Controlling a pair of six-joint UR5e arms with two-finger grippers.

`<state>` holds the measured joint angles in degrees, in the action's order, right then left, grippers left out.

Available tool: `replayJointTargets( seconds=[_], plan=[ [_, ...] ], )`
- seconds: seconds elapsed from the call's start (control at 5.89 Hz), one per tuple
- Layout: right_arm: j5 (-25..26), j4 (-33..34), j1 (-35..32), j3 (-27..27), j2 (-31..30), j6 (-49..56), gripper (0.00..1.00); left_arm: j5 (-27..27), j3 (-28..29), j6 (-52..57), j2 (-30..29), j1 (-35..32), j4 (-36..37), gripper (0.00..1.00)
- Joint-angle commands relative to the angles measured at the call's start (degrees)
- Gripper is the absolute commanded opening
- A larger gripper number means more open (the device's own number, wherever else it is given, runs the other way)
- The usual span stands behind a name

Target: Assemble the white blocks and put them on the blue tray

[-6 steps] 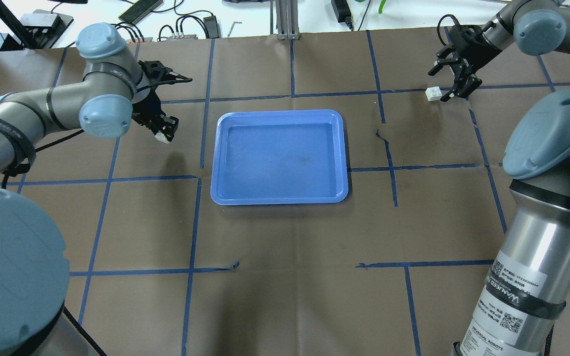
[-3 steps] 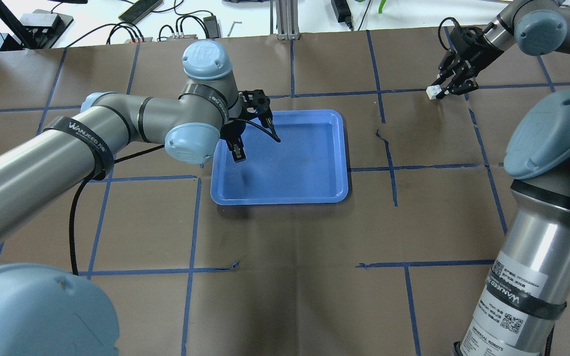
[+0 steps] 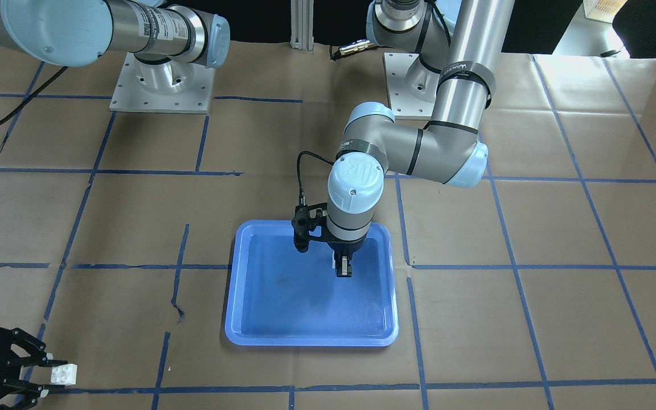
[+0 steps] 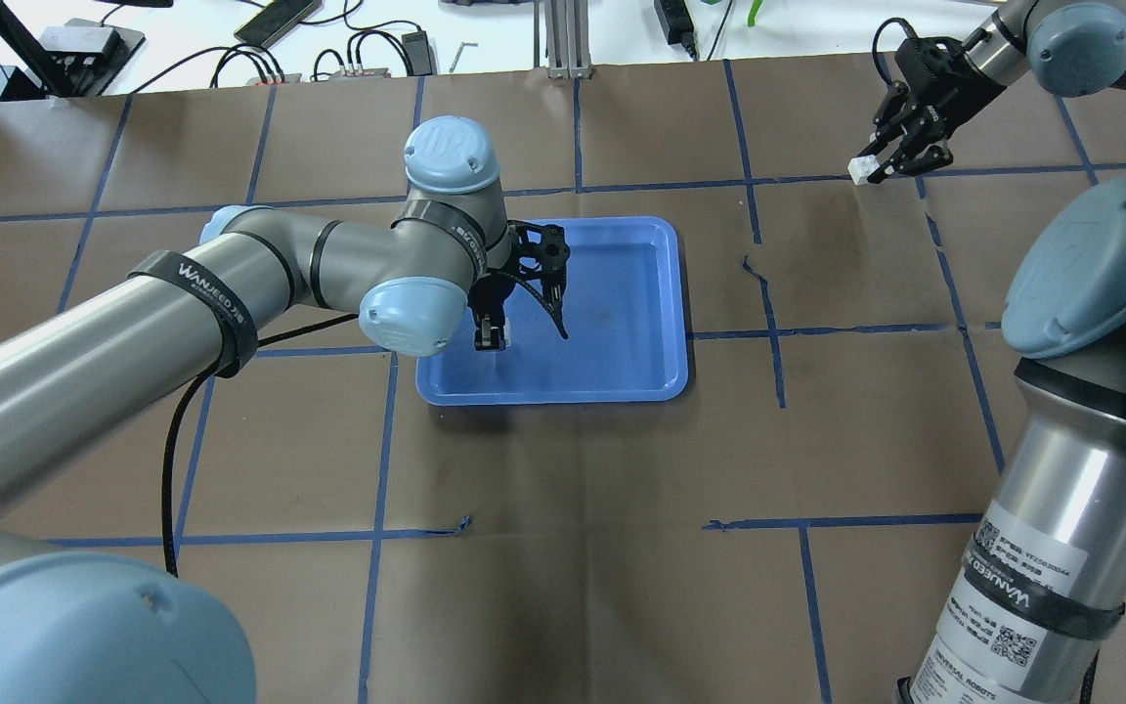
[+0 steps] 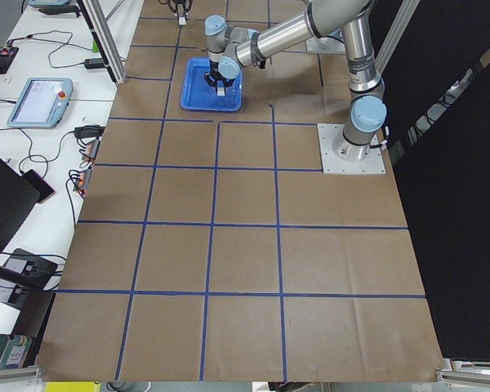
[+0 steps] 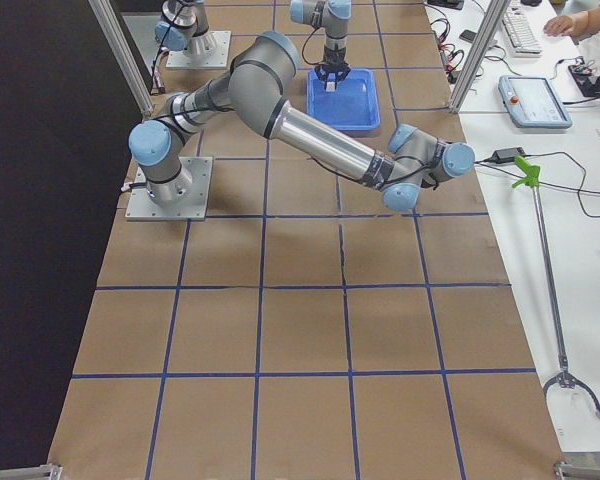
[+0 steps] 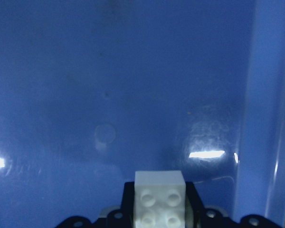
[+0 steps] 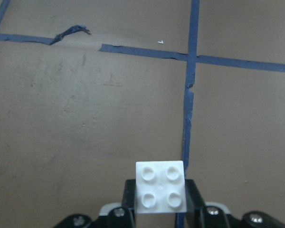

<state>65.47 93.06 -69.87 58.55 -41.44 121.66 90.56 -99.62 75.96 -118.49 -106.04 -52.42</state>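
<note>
Near side, seen from behind the robot: brown paper-covered table (image 4: 573, 469) with a grid of blue tape lines (image 4: 379, 460). Shallow light-blue plastic tray with rounded corners and raised rim (image 4: 553, 394) sits flat at mid-table, long side across.

Left gripper (image 4: 490, 338) points down inside the tray, over the near part on the robot's left side, close to the near rim. Fingers pinched together on a small white square plastic brick with four round studs (image 7: 160, 197). In the left wrist view the studs face the camera and the brick sits between the black fingertips, with scuffed blue tray floor and the right-hand tray wall beyond it. Can't tell if the brick touches the tray floor.

Far right corner: right gripper (image 4: 873, 172) is well apart from the tray, angled down toward the table. Fingers clamped on the second small white four-stud plastic brick (image 8: 160, 186), studs toward the wrist camera. Brick is over bare brown paper just beside a crossing of tape lines. It is lifted a little off the paper.

The two bricks are not joined, one in each gripper.
</note>
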Motion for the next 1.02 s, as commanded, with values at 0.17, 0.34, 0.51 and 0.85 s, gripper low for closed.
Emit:
replayJointTargets(
  seconds=[0.17,0.34,0.51,0.85],
  plan=[
    [-4.8,1.66,-0.44,17.56,-11.33,-2.64,0.21,-0.21,0.56,-2.21,-2.53,-1.36,5.48,0.04],
    [-5.34,7.69,-0.88,24.96,-15.73,-5.61,0.21,-0.21,0.65,-3.01,-2.53,-1.45,5.58,0.04],
    [-7.0,12.19,-2.28,31.12,-19.0,-8.17,0.21,-0.21,0.82,-3.1,-2.53,-1.45,5.66,0.05],
    [-7.19,19.06,-6.75,40.63,-24.2,-13.71,0.21,-0.29,0.83,-3.8,-2.53,-1.45,5.49,0.65]
  ],
)
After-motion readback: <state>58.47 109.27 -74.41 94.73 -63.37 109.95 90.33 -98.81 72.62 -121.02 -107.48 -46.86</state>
